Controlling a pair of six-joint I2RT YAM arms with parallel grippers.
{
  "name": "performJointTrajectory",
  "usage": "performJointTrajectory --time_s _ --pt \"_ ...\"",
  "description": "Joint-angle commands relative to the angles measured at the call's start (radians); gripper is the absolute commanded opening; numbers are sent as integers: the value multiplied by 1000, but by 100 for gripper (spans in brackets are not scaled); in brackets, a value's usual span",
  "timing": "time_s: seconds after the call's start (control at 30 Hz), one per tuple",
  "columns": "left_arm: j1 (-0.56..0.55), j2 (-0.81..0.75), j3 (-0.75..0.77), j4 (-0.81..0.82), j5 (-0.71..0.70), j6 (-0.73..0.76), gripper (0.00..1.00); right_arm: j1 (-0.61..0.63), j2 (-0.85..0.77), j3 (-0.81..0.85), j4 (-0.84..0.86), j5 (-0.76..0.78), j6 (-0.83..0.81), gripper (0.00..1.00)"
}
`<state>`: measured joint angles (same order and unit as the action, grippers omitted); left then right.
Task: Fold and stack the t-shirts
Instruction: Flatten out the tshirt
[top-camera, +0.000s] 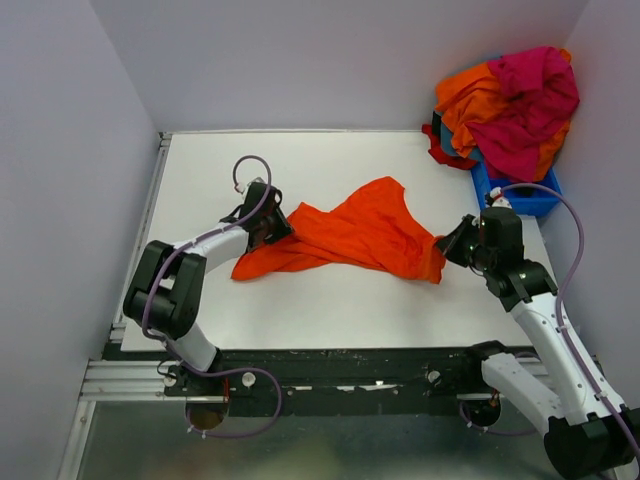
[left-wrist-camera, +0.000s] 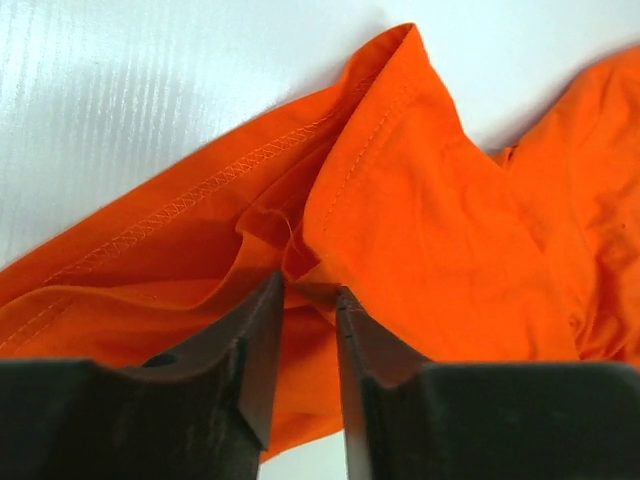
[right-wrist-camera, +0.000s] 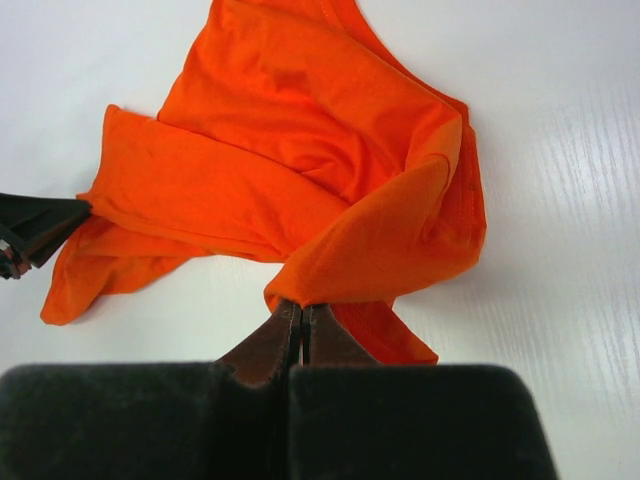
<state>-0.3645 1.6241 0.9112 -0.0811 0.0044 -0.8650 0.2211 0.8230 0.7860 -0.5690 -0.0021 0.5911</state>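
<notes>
left gripper (left-wrist-camera: 310, 290): jaws narrow, only a slim gap, with a fold of the orange t-shirt (top-camera: 360, 235) pinched between them near a double-stitched hem (left-wrist-camera: 190, 195). right gripper (right-wrist-camera: 302, 310): jaws pressed almost flat together, clamped on a bunched corner of the same shirt at its right end. shirt lies crumpled on the white table (top-camera: 330, 310), roughly mid-table. its long axis runs left to right between the two grippers. the left end trails toward the near-left and a loose peak of cloth rises toward the far side, right of centre. cloth is rumpled and folded over itself, not spread flat. from the right wrist view the left gripper's dark fingers show at the far end of the shirt, touching its edge. at the far-right corner sits a blue bin (top-camera: 530, 200), with a heap of clothes (top-camera: 510, 100) in orange, magenta and red piled on and behind it, well apart from the shirt being held.
</notes>
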Motion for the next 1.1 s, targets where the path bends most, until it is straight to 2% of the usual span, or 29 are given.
performJointTrajectory --time_s 0.0,0.07,0.1,0.23,0.37,0.53,0.6,0.73,0.87,0.9,0.97,1.07 --pt "-5 43 31 47 20 -16 30 -3 -18 -5 17 -4 -8 1" --pt "-4 60 51 47 23 -5 7 -3 -16 -8 21 -4 -7 1" --pt "-4 63 58 50 23 1 0 -3 -16 -10 26 -3 -7 1" --pt "4 28 104 18 -32 32 0 -3 36 -11 72 -6 -10 1" --pt "50 -10 193 -45 -46 67 0 -5 235 91 135 -67 -22 1" --pt "185 5 435 -193 37 86 0 -64 467 451 77 -104 -40 1" --pt "229 22 585 -293 48 109 0 -113 527 623 31 -131 -65 1" --pt "314 30 887 -442 29 135 0 -196 683 1109 -155 -226 -96 1" --pt "355 49 1214 -603 3 190 0 -213 797 1450 -247 -360 -88 1" --pt "355 43 1262 -629 3 195 0 -238 801 1492 -246 -418 -89 1" --pt "355 -16 1250 -641 3 202 0 -238 768 1480 -235 -488 -91 1" --pt "355 -212 1056 -574 -26 208 0 -238 566 1244 -122 -597 -96 1"
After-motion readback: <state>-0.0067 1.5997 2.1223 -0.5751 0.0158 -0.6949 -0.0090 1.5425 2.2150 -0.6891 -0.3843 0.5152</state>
